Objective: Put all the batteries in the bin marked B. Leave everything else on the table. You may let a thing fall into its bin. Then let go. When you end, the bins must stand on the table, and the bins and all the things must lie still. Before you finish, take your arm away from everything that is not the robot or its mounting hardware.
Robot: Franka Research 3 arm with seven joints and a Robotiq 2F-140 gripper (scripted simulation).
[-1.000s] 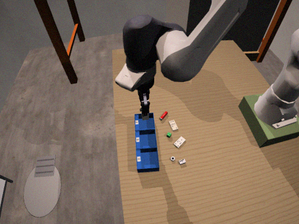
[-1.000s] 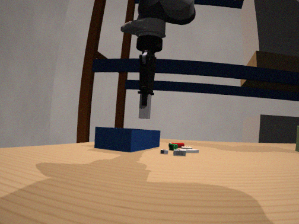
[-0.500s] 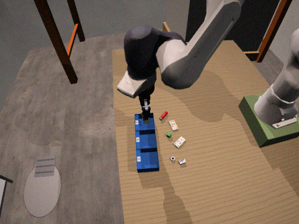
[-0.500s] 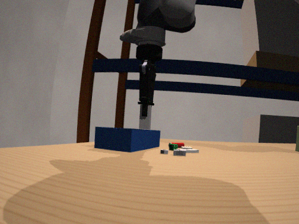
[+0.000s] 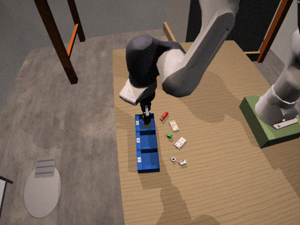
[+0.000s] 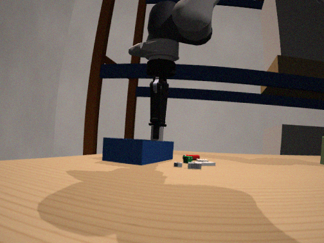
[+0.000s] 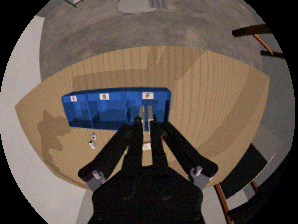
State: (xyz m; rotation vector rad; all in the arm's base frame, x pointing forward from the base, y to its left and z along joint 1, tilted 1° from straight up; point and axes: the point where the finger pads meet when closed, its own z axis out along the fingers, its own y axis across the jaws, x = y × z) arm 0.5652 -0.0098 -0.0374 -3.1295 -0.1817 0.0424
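We have the gripper (image 5: 147,125) (image 6: 157,139) (image 7: 146,111) pointing down with its jaws all but closed and nothing gripped between them. Its fingertips are at the end bin (image 5: 152,126) (image 7: 160,96), whose label looks like F; we cannot tell whether they touch it. The middle bin (image 5: 147,140) (image 7: 107,112), apparently the one marked B, is just beside the bin at the jaws, and the far bin (image 5: 149,161) (image 6: 122,151) (image 7: 77,110) is farther from them, its label too blurred for us to read. The red battery (image 5: 164,116) (image 6: 193,157) (image 7: 162,138) lies outside the bins on the table (image 5: 214,155) (image 6: 225,209) (image 7: 190,75), near the jaws on their arm-base side. On that same side we see one domino (image 5: 174,125) near the jaws, a green cube (image 5: 169,135) (image 6: 188,159) a little beyond, then a second domino (image 5: 180,143). Farthest from the jaws among these loose things are a small ring-like piece (image 5: 173,159) (image 6: 177,164) (image 7: 93,136) and a small white block (image 5: 183,162) (image 6: 194,166) (image 7: 92,144), near each other but apart.

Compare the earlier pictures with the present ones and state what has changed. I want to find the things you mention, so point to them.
The gripper (image 5: 147,125) (image 6: 157,140) (image 7: 146,111) has come down, its fingertips going from above the blue bins (image 5: 148,171) (image 6: 122,151) (image 7: 107,128) to the rim of the end one. No pick-up or release is visible. The bins, red battery (image 5: 164,116) (image 6: 193,157) and green cube (image 5: 169,135) (image 6: 188,159) stayed put.
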